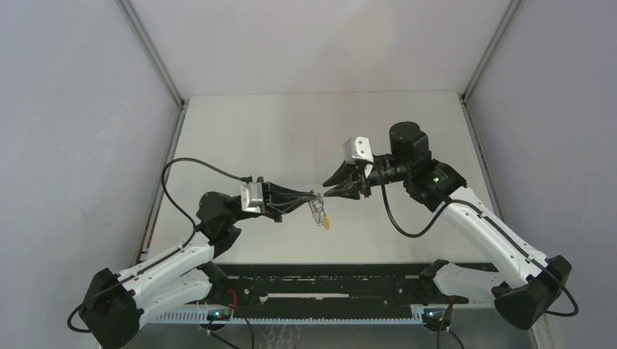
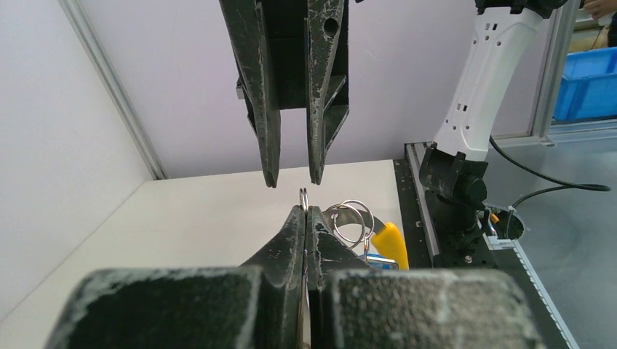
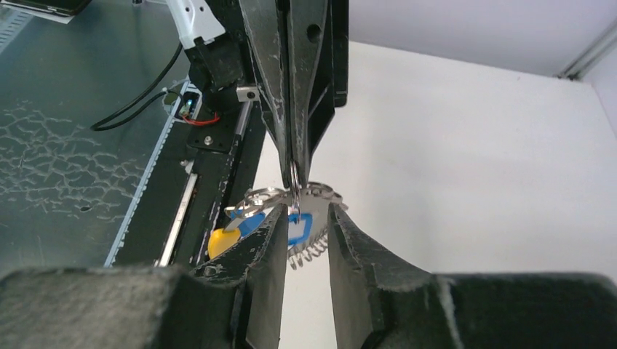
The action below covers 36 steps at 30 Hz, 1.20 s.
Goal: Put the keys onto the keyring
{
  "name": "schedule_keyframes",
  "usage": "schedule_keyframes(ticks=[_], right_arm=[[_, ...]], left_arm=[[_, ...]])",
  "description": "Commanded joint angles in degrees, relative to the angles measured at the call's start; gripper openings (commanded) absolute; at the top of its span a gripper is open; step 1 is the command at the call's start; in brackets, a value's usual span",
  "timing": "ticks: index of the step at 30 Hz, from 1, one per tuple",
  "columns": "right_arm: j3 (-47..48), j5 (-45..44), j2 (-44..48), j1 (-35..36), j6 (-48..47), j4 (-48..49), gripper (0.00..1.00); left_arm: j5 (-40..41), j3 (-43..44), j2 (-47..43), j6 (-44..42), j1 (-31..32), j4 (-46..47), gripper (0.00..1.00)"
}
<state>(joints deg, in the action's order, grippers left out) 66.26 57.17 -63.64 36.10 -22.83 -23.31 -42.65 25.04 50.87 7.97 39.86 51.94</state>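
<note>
My left gripper (image 1: 313,195) is shut on a thin silver ring of the keyring (image 1: 319,211) and holds it above the table. From my left wrist, the ring's edge (image 2: 303,195) sticks out just past my closed left gripper (image 2: 305,211). More silver loops (image 2: 351,218), a yellow piece (image 2: 391,242) and a blue key (image 2: 378,260) hang to the right. My right gripper (image 1: 327,190) faces it tip to tip, open. From the right wrist, a blue-headed key (image 3: 300,231) and the jagged metal edge (image 3: 309,251) hang just beyond my open right gripper (image 3: 305,212), untouched.
A black rail (image 1: 327,280) with both arm bases runs along the table's near edge. White walls enclose the table (image 1: 291,138) on the left, back and right. A blue bin (image 2: 589,83) stands outside the cell.
</note>
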Motion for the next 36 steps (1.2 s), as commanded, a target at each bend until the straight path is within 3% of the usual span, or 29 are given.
schedule_keyframes(ticks=[1, 15, 21, 23, 31, 36], right_arm=[[0.1, 3.5, -1.3, 1.0, -1.4, 4.9, 0.27], [0.2, 5.8, -3.5, 1.9, -2.0, 5.2, 0.19], [0.2, 6.0, -3.8, 2.2, -2.9, 4.2, 0.01], [1.4, 4.8, -4.0, 2.1, -4.5, 1.1, 0.00], [8.3, -9.7, -4.6, 2.9, -9.0, -13.3, 0.00], [14.5, -19.7, -8.3, 5.9, -11.1, -22.8, 0.00]], left_arm=[[-0.7, 0.0, -0.2, 0.7, 0.0, 3.6, 0.00], [-0.5, 0.1, 0.4, 1.3, 0.0, 5.4, 0.00], [-0.2, 0.1, 0.8, 1.7, 0.0, 6.1, 0.00], [0.2, 0.1, 0.6, 1.8, 0.0, 5.9, 0.00], [6.0, 3.5, -3.3, -8.9, 0.0, -17.9, 0.36], [8.6, 5.5, -4.1, -12.4, 0.0, -26.8, 0.43]])
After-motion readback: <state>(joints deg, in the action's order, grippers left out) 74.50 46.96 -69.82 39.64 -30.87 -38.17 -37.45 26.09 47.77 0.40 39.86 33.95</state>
